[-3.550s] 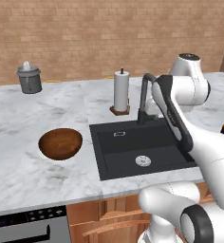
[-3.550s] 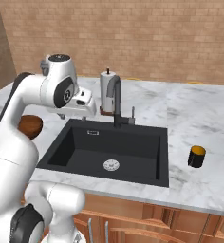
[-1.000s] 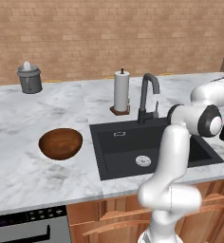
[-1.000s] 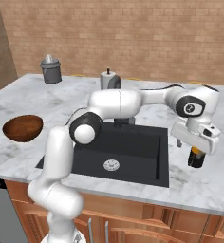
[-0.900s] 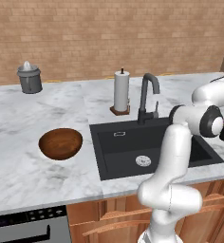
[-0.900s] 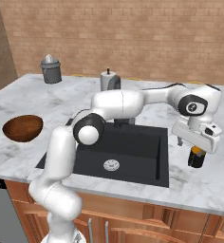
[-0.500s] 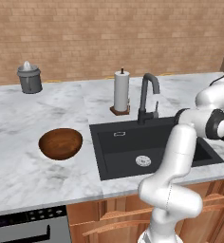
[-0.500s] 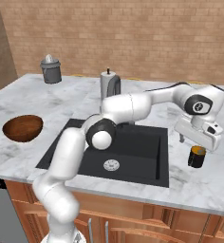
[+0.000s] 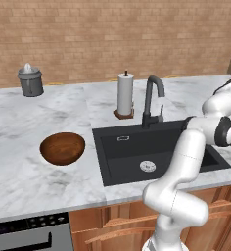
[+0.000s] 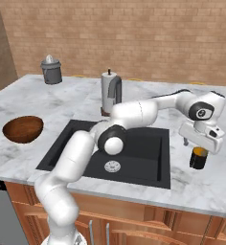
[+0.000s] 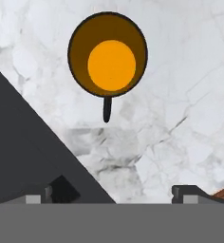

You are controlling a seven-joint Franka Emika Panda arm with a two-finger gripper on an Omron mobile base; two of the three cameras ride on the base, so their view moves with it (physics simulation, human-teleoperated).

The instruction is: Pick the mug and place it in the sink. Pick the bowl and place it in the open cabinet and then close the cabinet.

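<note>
The mug (image 11: 107, 54), dark outside and orange inside, stands on the marble counter right of the sink (image 10: 81, 143). In the hand view its handle points toward me. My gripper (image 10: 197, 146) hovers just above the mug (image 10: 198, 159), open, with nothing between its fingertips (image 11: 189, 191). The dark brown bowl (image 9: 62, 148) sits upright on the counter left of the sink (image 9: 117, 157), far from my hand. The open cabinet is out of view.
A paper towel roll (image 9: 125, 94) and the dark faucet (image 9: 150, 98) stand behind the sink. A grey citrus juicer (image 9: 30, 81) sits at the back left by the brick wall. The counter's front edge lies some way from the mug.
My arm has swung from over the sink to its right side, and in the last second the hand has settled closer above the mug. The jaws stay open.
</note>
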